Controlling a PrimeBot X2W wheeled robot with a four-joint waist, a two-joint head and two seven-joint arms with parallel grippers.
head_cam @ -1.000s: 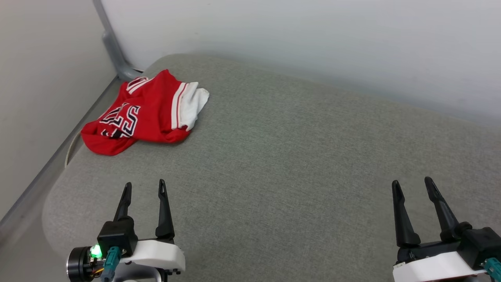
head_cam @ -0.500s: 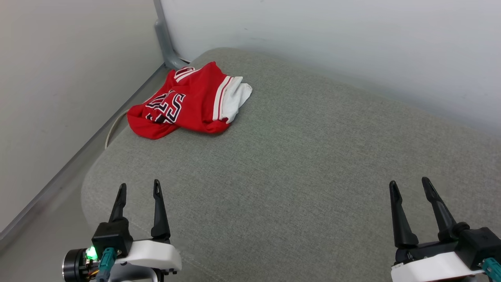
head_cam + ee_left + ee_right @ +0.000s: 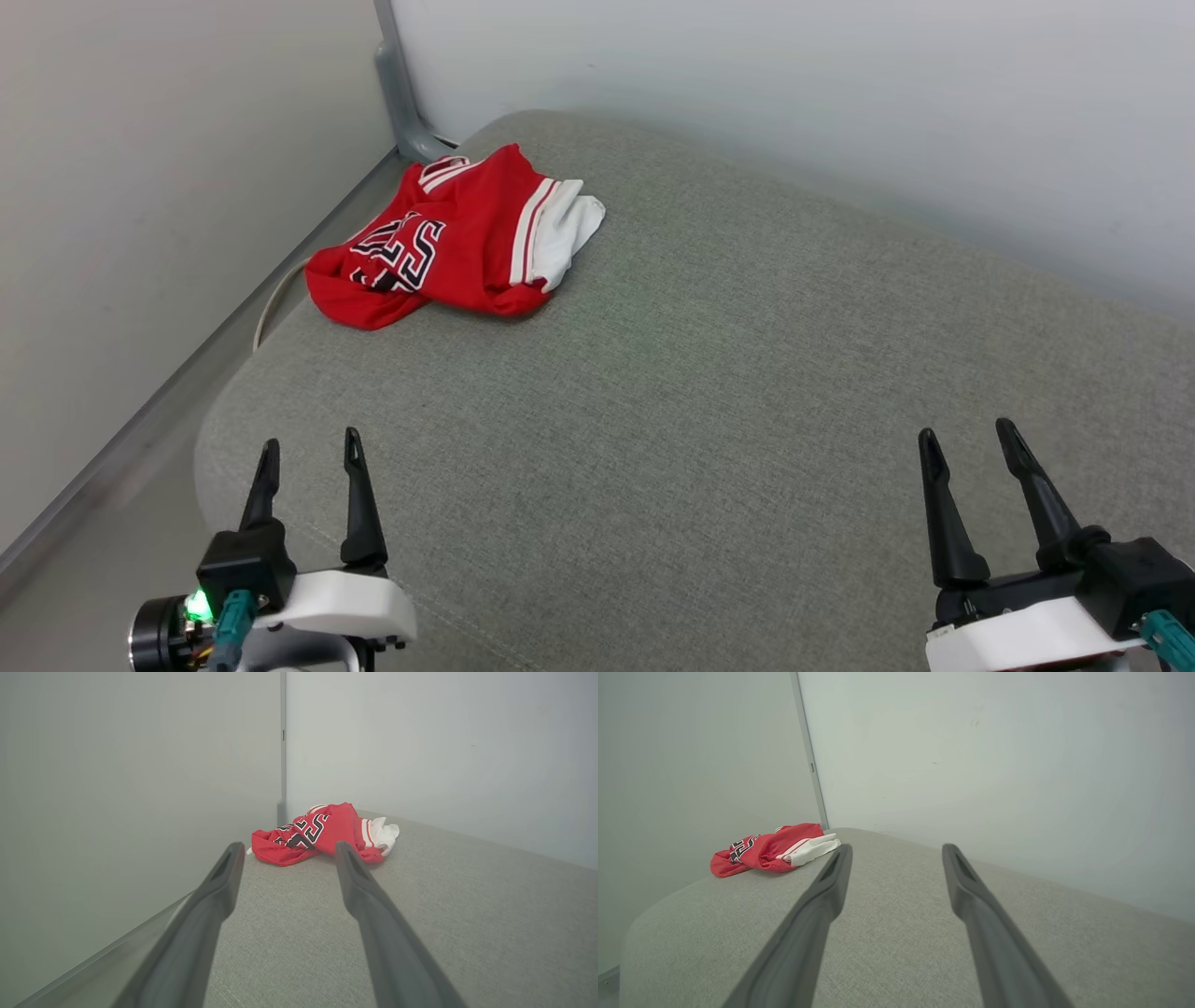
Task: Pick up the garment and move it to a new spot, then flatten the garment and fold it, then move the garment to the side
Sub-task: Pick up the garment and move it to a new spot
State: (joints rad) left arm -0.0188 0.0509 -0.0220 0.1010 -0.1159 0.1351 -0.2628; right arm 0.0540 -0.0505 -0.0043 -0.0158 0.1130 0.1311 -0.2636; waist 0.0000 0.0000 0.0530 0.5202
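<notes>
I find left pincer [image 3: 311, 441] and right pincer [image 3: 964, 430] spread apart, empty. The garment [image 3: 457, 252] lies crumpled well ahead of the left pincer, unmoved; that pincer has edged slightly left.

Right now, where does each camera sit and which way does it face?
Head view: up high, looking down on the cushion and garment; left hand and right hand at the bottom.
Left wrist view: along that hand's open fingers, at the garment.
Right wrist view: along that hand's fingers; garment off left.
Shared: the garment.
</notes>
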